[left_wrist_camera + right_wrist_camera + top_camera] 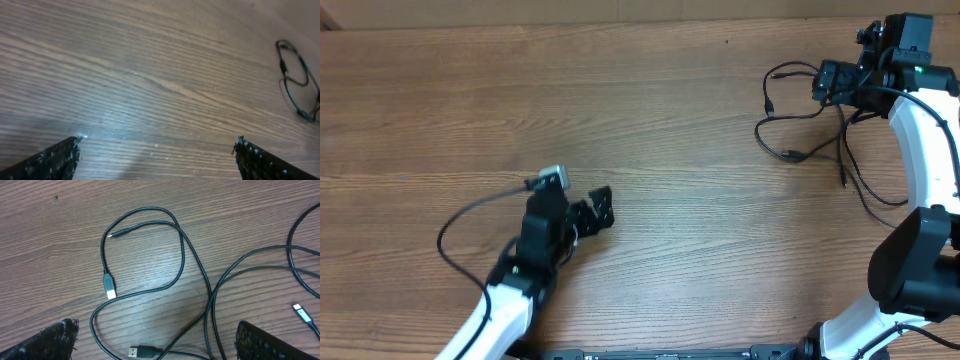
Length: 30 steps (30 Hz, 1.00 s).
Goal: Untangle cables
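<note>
- Right wrist view: the right gripper (157, 332) hangs with its fingers spread wide, grasping nothing, directly over the cables (108, 283) (loose black loops, crossing each other).
- The left gripper (157, 145), also spread and empty, hovers over the bare wooden table (150, 75) at near left, well apart from the cables at far right.
- Step in hand, I judge: the left arm moves while the right holds still. The next move calls for lowering onto one strand and drawing it clear.
</note>
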Each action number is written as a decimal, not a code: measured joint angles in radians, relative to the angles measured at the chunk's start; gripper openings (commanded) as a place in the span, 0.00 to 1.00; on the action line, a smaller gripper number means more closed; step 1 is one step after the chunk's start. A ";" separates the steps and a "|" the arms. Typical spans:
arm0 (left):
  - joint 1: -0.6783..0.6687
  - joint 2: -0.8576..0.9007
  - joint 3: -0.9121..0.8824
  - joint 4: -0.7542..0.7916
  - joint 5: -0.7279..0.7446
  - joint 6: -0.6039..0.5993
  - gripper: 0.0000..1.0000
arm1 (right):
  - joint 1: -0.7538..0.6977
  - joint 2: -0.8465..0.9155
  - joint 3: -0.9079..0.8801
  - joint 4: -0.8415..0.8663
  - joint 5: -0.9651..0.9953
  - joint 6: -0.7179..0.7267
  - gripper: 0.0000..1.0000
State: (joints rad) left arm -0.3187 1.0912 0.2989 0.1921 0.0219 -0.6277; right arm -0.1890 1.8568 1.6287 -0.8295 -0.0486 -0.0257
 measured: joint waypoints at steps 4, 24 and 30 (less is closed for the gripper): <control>0.000 -0.094 -0.085 0.057 -0.010 0.000 1.00 | 0.000 0.000 0.000 -0.001 0.000 0.000 1.00; 0.000 -0.620 -0.287 -0.069 -0.096 0.003 0.99 | 0.000 0.000 0.000 0.000 0.000 0.000 1.00; 0.000 -0.771 -0.290 -0.204 -0.133 0.003 1.00 | 0.000 0.000 0.000 -0.001 0.000 0.000 1.00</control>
State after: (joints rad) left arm -0.3183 0.3199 0.0090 -0.0116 -0.1108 -0.6243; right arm -0.1890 1.8568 1.6287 -0.8303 -0.0486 -0.0257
